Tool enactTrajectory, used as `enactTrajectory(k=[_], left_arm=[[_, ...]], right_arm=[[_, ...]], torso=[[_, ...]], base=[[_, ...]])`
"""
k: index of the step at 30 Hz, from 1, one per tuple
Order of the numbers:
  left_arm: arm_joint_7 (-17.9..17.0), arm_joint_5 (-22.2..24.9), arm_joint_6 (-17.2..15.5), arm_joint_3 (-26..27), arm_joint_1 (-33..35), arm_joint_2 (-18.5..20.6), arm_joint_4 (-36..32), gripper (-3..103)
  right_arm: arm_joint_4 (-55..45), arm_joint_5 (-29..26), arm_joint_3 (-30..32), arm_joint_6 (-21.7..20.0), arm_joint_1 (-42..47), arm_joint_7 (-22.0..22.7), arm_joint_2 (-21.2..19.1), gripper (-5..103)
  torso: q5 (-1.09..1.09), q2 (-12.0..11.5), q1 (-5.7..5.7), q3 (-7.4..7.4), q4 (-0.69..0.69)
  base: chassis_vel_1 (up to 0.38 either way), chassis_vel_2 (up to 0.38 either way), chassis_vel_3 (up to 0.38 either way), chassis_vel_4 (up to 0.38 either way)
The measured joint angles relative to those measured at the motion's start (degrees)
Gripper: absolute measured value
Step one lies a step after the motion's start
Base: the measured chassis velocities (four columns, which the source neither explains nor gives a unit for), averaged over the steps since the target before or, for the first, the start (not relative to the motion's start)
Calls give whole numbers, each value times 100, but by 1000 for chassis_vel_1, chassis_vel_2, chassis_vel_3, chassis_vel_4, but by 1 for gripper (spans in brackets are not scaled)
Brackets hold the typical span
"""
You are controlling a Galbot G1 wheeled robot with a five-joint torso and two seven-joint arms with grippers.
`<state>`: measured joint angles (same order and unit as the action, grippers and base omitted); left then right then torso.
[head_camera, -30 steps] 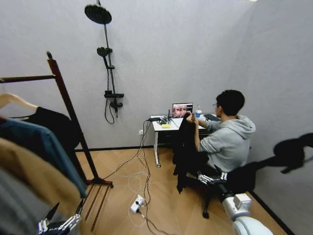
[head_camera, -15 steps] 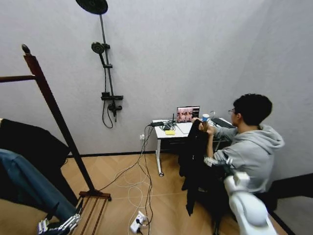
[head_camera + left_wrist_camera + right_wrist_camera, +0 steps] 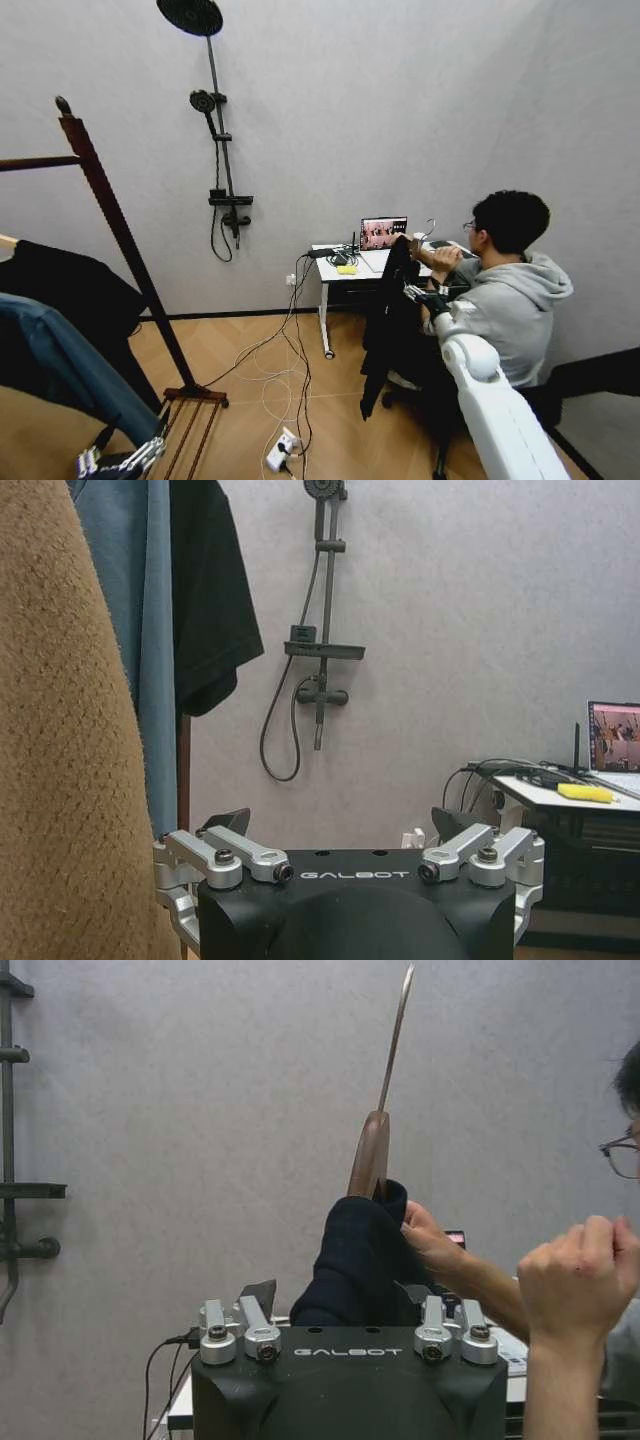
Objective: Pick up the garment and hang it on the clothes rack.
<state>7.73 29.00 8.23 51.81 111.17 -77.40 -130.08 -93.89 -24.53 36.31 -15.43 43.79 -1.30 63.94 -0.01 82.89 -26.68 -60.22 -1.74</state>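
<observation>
Far left in the head view: clothes rack [image 3: 110, 215] w/ a plain black garment [image 3: 70, 295] and a blue shirt [image 3: 75, 365] hanging on it. Left gripper [image 3: 125, 455] sits low next to the rack base, jaws spread, holding nothing. Mid-room there's the wall shower pole [image 3: 218, 130], then a small desk [image 3: 335, 268] w/ a laptop [image 3: 382, 232]. Right side — the garment [image 3: 390, 320] on its wooden hanger [image 3: 372, 1155], a person's hand [image 3: 432, 1240] gripping it at the collar. Right gripper [image 3: 425, 297] is up against the garment, jaws spread either side of it — can't tell if they're pinching the cloth.
</observation>
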Motion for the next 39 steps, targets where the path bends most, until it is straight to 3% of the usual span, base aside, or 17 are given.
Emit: enactTrajectory(k=[1,3,10,15,20,29,39], left_arm=[[0,0,0,0,0,0,0,100],[0,0,0,0,0,0,0,100],[0,0,0,0,0,0,0,100],[0,0,0,0,0,0,0,100],[0,0,0,0,0,0,0,100],[1,0,0,0,0,0,0,100],[0,0,0,0,0,0,0,100]], right_arm=[[48,-39,-38,-7,-45,-27,-16,60],[68,-67,-53,-27,-64,-40,-24,60],[179,-187,-106,-104,-165,-22,-59,28],[-113,-192,-49,-146,-9,195,-147,18],[-516,-249,12,-159,288,228,-188,17],[-2569,-567,138,-362,1347,229,-368,16],[-3385,-817,248,-481,1630,468,-574,16]], torso=[[0,0,0,0,0],[1,0,0,0,-1],[1,0,1,0,-1],[1,0,1,1,-3],[2,0,1,0,-2],[0,1,2,2,-1],[0,1,2,2,-1]], base=[[0,0,0,0],[0,0,0,0],[0,0,0,0],[0,0,0,0],[0,0,0,0],[1,7,6,4],[64,65,59,52]])
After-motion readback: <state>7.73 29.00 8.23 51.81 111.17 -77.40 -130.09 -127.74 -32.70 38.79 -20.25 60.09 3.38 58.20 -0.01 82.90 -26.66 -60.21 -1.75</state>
